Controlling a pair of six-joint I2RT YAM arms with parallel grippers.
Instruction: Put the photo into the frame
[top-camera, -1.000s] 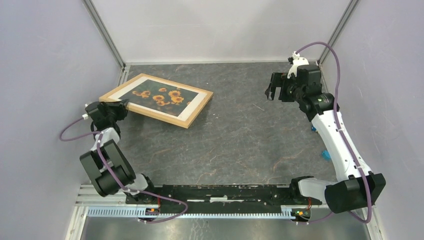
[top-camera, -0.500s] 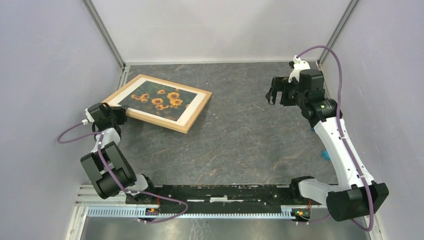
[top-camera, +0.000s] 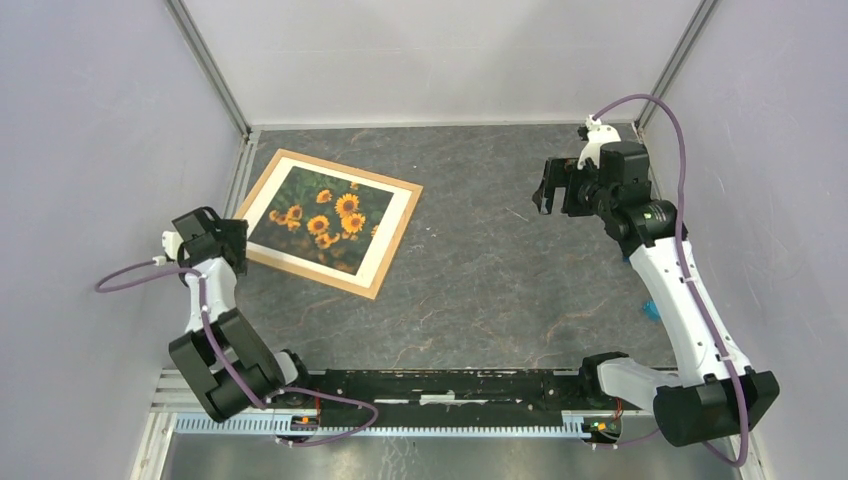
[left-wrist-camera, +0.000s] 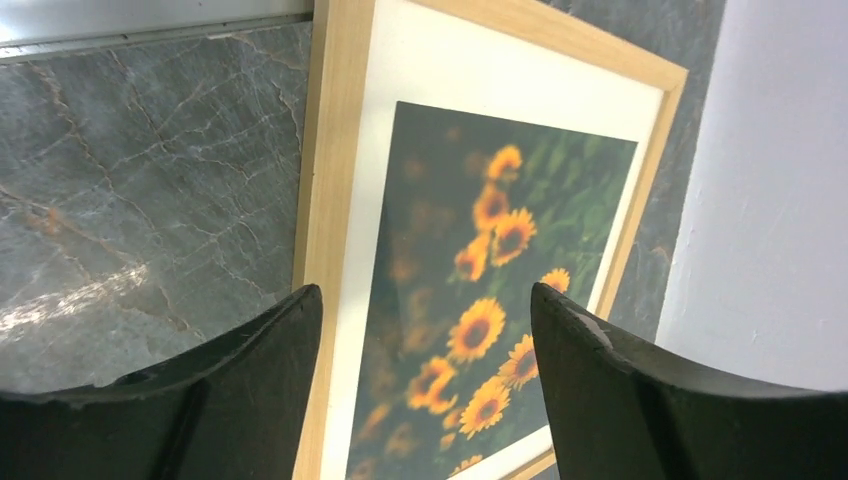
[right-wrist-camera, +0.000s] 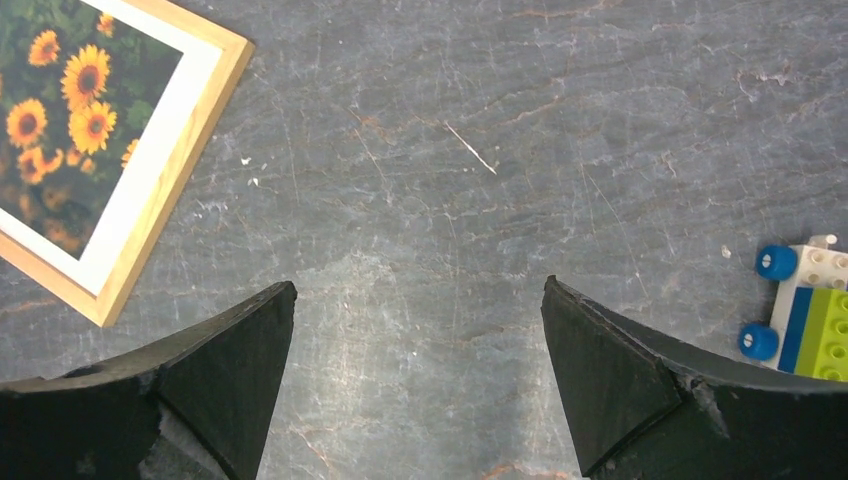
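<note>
The frame (top-camera: 320, 277) of light wood lies flat on the dark table at the left. Inside it sits the sunflower photo (top-camera: 320, 215), bordered by a white mat. My left gripper (top-camera: 238, 240) is at the frame's near-left corner, open and holding nothing. In the left wrist view the frame (left-wrist-camera: 325, 150) and the photo (left-wrist-camera: 480, 300) show between and beyond the spread fingers of the left gripper (left-wrist-camera: 425, 295). My right gripper (top-camera: 548, 190) hangs open over bare table at the far right. Below it, the right wrist view shows the right gripper (right-wrist-camera: 420, 285), the frame's corner (right-wrist-camera: 168, 180) and the photo (right-wrist-camera: 60, 100).
A small toy of blue, white and green bricks (right-wrist-camera: 800, 315) lies by the right wall, seen as blue bits (top-camera: 652, 310) from above. Grey walls close in the left, right and back sides. The left gripper is close to the left wall.
The frame, held tilted up at its near-left edge by the left gripper, now lies flat. The left gripper has opened and let it go. The right arm has barely moved.
</note>
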